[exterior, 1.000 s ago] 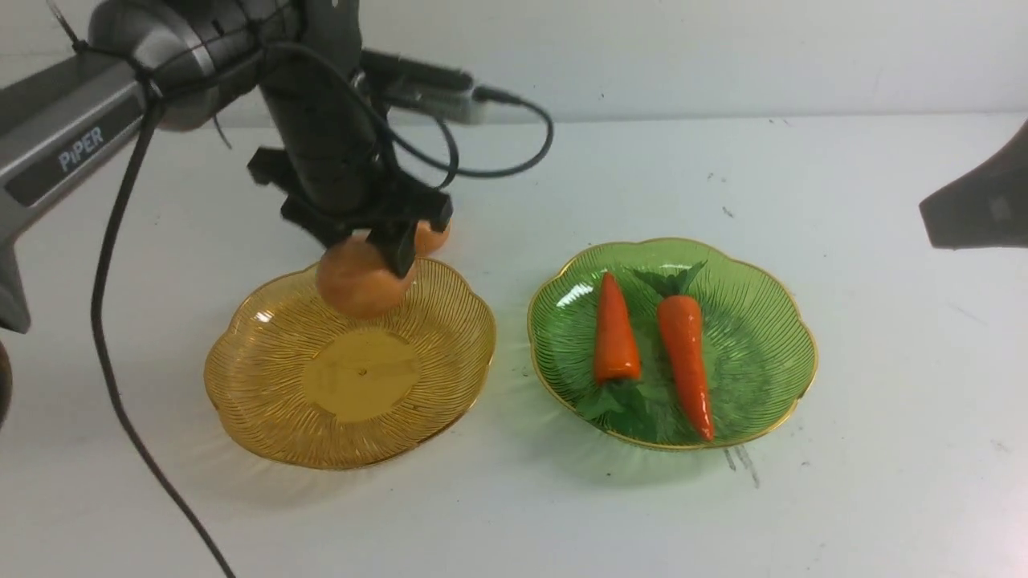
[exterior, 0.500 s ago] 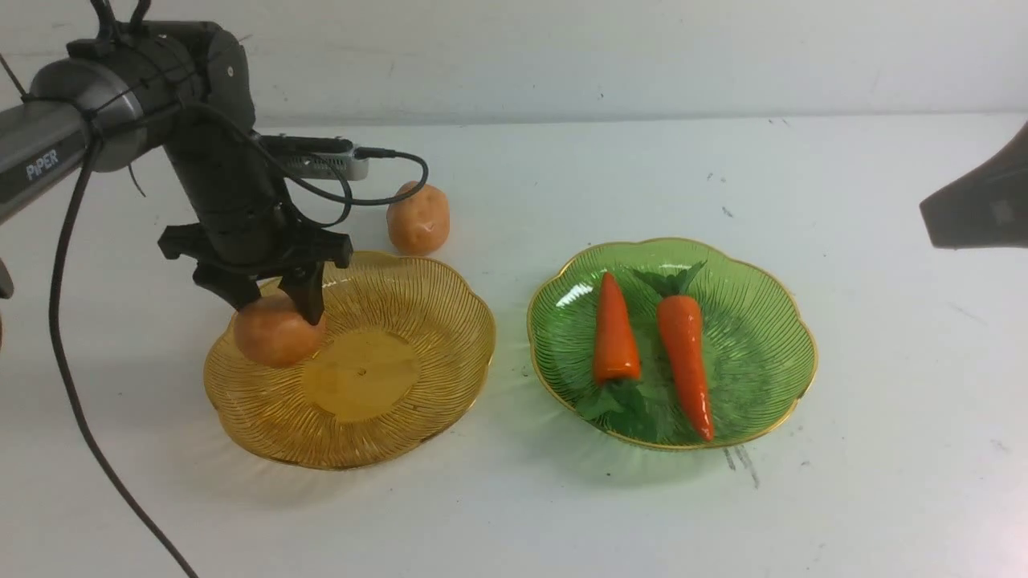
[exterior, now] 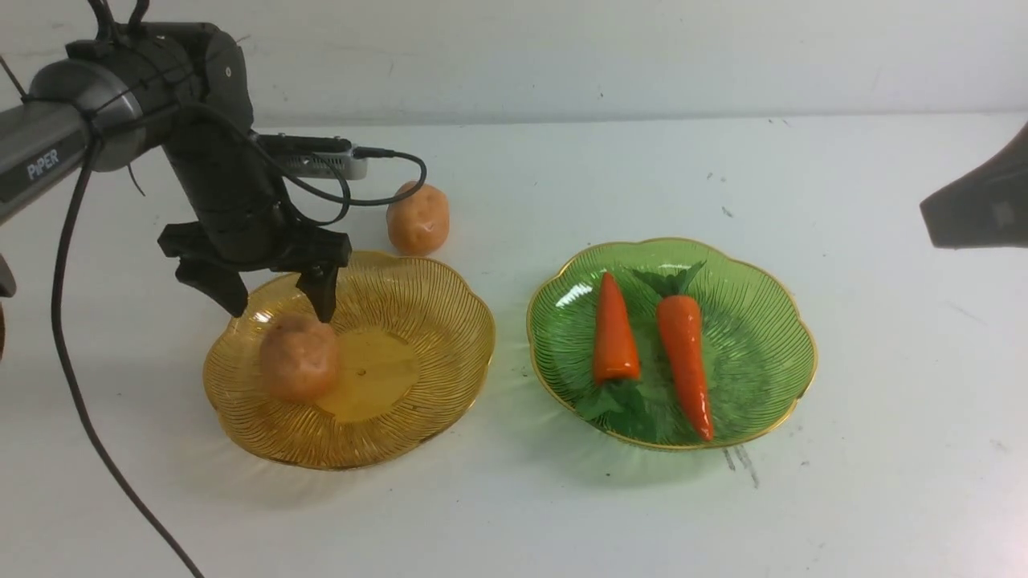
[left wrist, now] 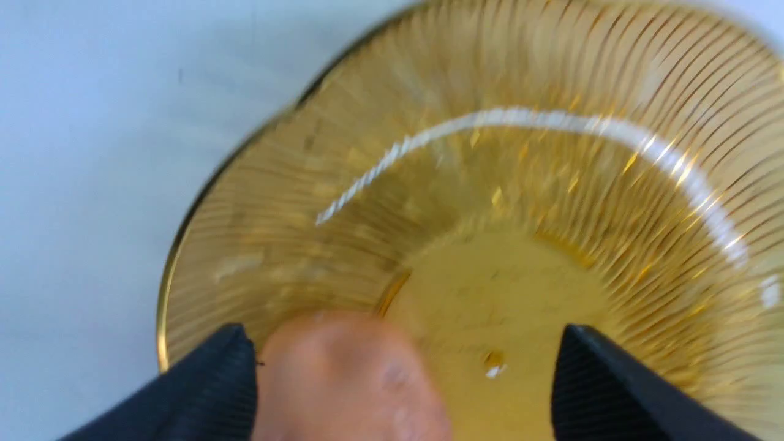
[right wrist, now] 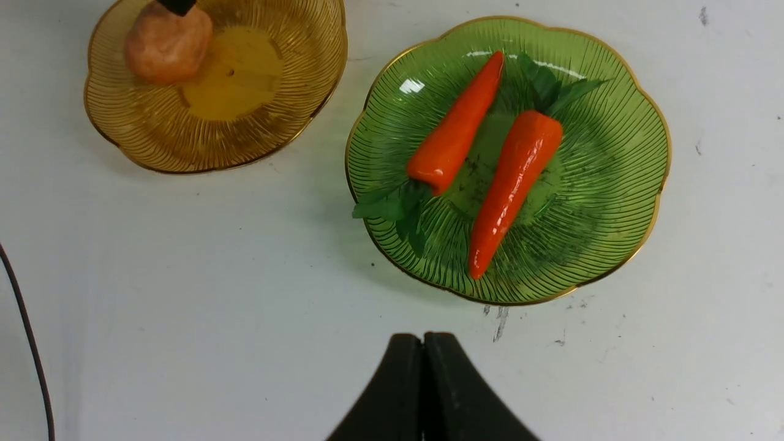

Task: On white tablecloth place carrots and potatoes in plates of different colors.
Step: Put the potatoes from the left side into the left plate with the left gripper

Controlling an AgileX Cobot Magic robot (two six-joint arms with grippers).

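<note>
Now your left hand (exterior: 281, 311) has spread wide, dropping one potato (exterior: 298, 368) into the yellow plate (exterior: 450, 385); the second potato (exterior: 418, 218) waits just past its far rim, right hand (right wrist: 422, 338) shut.

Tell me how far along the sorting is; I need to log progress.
Done: both carrots lie in the green plate, and the first potato sits in the amber plate. In hand: nothing; the left gripper hangs open just above that potato, the right gripper is shut. Left: the second potato, on the white tablecloth behind the amber plate.
</note>
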